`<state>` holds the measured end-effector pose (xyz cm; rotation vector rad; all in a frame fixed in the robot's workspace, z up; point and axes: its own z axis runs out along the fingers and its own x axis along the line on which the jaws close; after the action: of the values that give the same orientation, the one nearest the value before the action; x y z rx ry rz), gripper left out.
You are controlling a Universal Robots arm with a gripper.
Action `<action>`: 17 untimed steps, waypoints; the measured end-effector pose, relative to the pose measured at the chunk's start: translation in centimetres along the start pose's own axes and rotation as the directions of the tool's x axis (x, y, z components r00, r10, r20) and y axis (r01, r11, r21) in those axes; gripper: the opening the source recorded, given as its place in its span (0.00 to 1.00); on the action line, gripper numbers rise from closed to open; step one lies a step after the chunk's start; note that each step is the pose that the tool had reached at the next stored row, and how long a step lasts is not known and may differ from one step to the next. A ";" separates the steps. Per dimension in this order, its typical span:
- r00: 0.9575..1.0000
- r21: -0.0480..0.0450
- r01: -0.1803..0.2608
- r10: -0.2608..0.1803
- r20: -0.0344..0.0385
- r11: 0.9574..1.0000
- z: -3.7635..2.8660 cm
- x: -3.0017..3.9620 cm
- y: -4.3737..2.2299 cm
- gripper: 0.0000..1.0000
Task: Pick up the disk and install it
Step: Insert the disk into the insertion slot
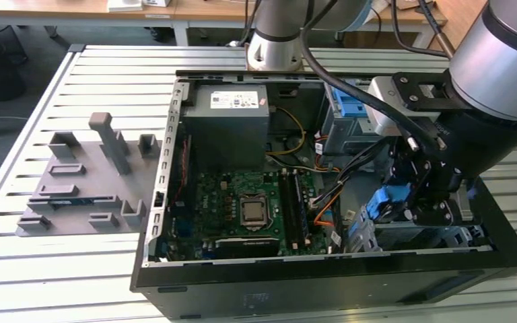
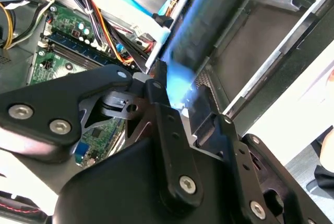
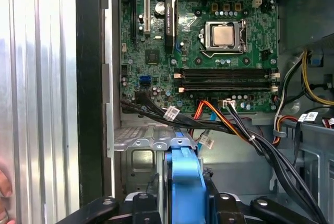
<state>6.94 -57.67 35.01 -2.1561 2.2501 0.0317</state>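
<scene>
Disk gripped above the case's (image 1: 330, 286) bay (image 3: 140, 145).
The gripper (image 3: 182, 195) clenched the disk (image 3: 185, 166) edge-on, its long axis aimed at the bay just beyond.

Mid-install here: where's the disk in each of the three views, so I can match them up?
Exterior view: the disk, blue rail showing, held over the drive bay at the exterior view's right.
First wrist view: its blue rail edge-on, clamped in the claw.
Second wrist view: a blurred dark slab with a blue edge, beyond the claw.
Shared landmark: the green motherboard.
</scene>
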 end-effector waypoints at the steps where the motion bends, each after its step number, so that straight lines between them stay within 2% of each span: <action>1: 1.000 0.000 0.000 0.000 0.000 1.000 -0.01 0.00 0.00 0.43; 7: 1.000 0.000 0.000 0.000 0.000 1.000 -0.02 0.00 0.00 0.42; 9: 1.000 0.000 0.000 0.000 0.000 1.000 -0.01 0.00 0.00 0.29; 12: 1.000 0.000 0.000 0.000 0.000 1.000 -0.01 0.00 0.00 0.24; 14: 1.000 0.000 0.000 0.000 0.000 1.000 0.00 0.00 0.00 0.12; 17: 1.000 0.000 0.000 0.000 0.000 1.000 0.00 0.00 0.00 0.11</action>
<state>6.94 -57.67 35.00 -2.1563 2.2503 0.0314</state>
